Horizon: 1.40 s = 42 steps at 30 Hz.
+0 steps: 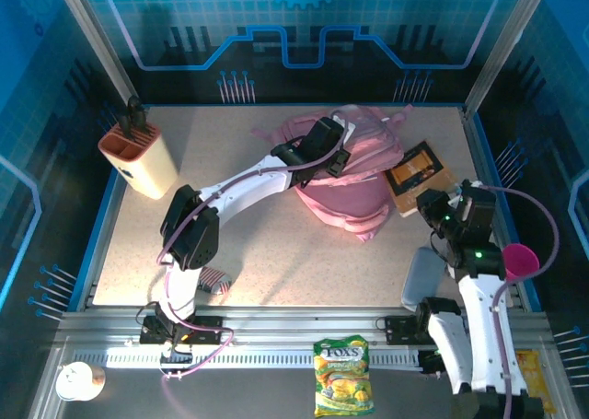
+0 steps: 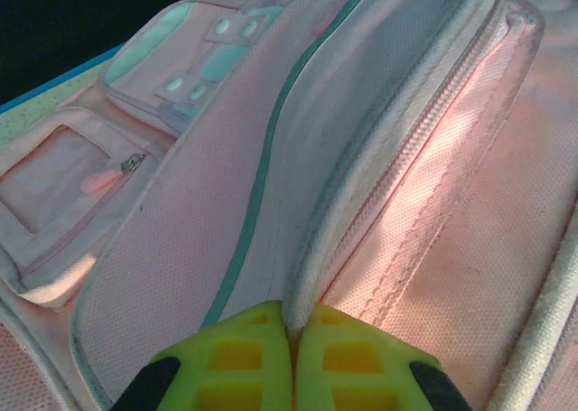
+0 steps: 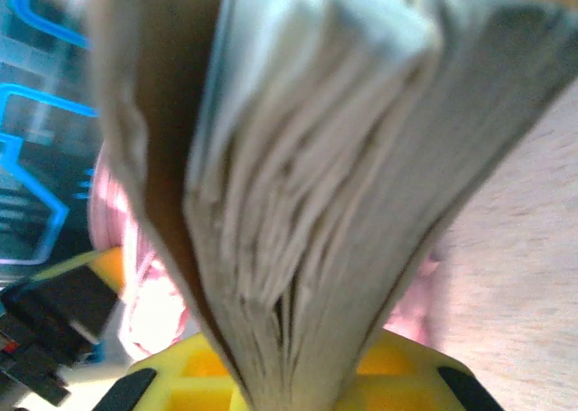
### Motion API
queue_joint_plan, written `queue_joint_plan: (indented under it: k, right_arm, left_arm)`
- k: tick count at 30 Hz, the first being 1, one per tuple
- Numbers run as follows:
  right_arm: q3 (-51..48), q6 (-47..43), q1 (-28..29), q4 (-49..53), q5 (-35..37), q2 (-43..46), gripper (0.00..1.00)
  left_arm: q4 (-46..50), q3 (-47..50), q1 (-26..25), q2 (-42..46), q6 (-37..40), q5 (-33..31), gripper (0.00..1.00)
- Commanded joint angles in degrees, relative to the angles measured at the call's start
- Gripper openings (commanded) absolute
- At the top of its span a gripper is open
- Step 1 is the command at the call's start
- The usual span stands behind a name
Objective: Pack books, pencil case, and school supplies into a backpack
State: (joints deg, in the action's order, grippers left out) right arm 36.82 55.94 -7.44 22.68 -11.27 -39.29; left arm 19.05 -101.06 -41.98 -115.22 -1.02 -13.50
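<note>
The pink backpack (image 1: 354, 193) lies at the middle back of the table. My left gripper (image 1: 339, 159) reaches over it and is shut on the white corded rim (image 2: 312, 275) of its zip opening, holding that flap up; close up, the left gripper (image 2: 293, 330) pinches the rim between its yellow pads. My right gripper (image 1: 434, 209) is shut on the near edge of a dark brown book (image 1: 416, 172), right of the backpack. From the wrist, the book's fanned pages (image 3: 316, 203) rise out of the right gripper (image 3: 298, 388). The striped pencil case (image 1: 213, 281) lies by the left arm's base.
A beige holder with an orange top (image 1: 138, 157) stands at the back left. A flat blue-grey case (image 1: 423, 276) lies near the front right edge. A pink cup (image 1: 521, 258) is beside the right arm. A candy bag (image 1: 342, 375) lies on the front rail.
</note>
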Motion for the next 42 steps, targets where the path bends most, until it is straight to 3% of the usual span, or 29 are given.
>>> queue_joint_plan:
  k: [1, 7, 14, 26, 32, 36, 42]
  right_arm:
    - [-3.28, 10.65, 2.14, -23.07, -9.88, -3.22, 0.0]
    - [-5.22, 13.85, 10.4, -33.5, -5.05, -10.94, 0.0]
    - [-7.58, 16.58, 16.19, -40.93, 3.35, -18.38, 0.0]
    - [-5.3, 18.7, 21.69, -53.62, 8.2, -36.29, 0.0]
    - [-2.04, 22.22, 22.47, -57.89, 9.32, -47.57, 0.01]
    - [1.51, 20.0, 22.75, -57.69, 8.59, -52.74, 0.05]
    - [4.65, 20.53, 23.09, -61.7, 3.9, -59.08, 0.19]
  left_arm:
    - [-4.62, -3.17, 0.48, 5.03, -2.17, 4.19, 0.0]
    - [-5.14, -2.95, 0.46, 7.47, -3.27, 6.2, 0.0]
    - [-6.12, -1.91, 0.44, 9.44, -4.53, 6.16, 0.0]
    - [-6.14, -1.28, 0.71, 9.97, -5.66, 6.2, 0.0]
    - [-7.1, 0.02, 1.35, 10.68, -6.84, 6.59, 0.0]
    - [-7.46, 0.86, 1.47, 11.44, -7.03, 7.73, 0.0]
    - [-7.45, 1.79, 1.65, 11.69, -6.9, 7.52, 0.0]
